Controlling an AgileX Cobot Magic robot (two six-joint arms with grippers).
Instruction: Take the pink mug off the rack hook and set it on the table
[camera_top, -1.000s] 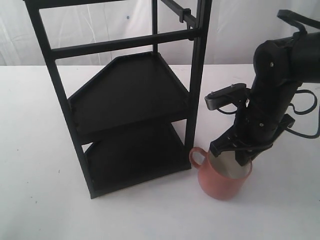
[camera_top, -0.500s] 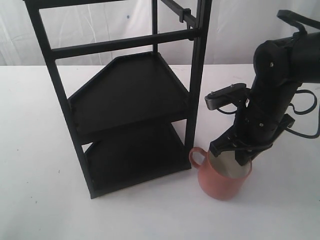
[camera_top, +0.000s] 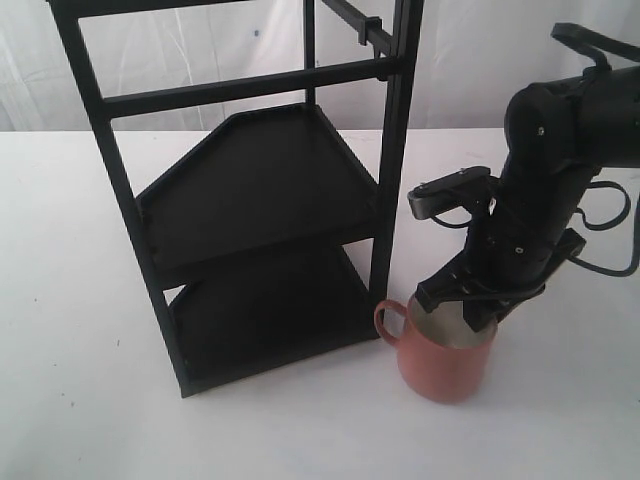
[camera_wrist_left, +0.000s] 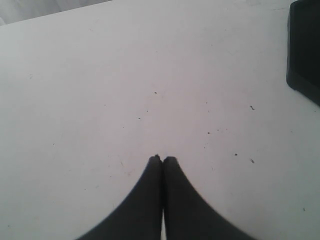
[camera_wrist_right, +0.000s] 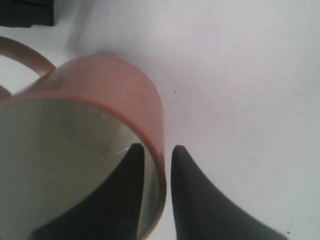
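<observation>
The pink mug (camera_top: 440, 365) stands upright on the white table (camera_top: 80, 400), just right of the rack's front right post, with its handle toward the rack. My right gripper (camera_top: 470, 318) is opening at the mug's right rim. In the right wrist view one finger is inside the cream interior and the other outside, and the gripper (camera_wrist_right: 157, 150) is part open around the mug's wall (camera_wrist_right: 115, 85). The rack hook (camera_top: 352, 17), a black peg, sticks out bare near the rack's top. My left gripper (camera_wrist_left: 162, 159) is shut on nothing above bare table (camera_wrist_left: 150, 75).
The tall black rack (camera_top: 260, 190) with two angular shelves fills the middle left of the exterior view. A corner of it shows in the left wrist view (camera_wrist_left: 305, 50) and in the right wrist view (camera_wrist_right: 27, 12). White table stretches in front and to the right.
The right gripper and the mug have shifted very slightly left, toward the rack post. The left gripper shows no earlier frame.
</observation>
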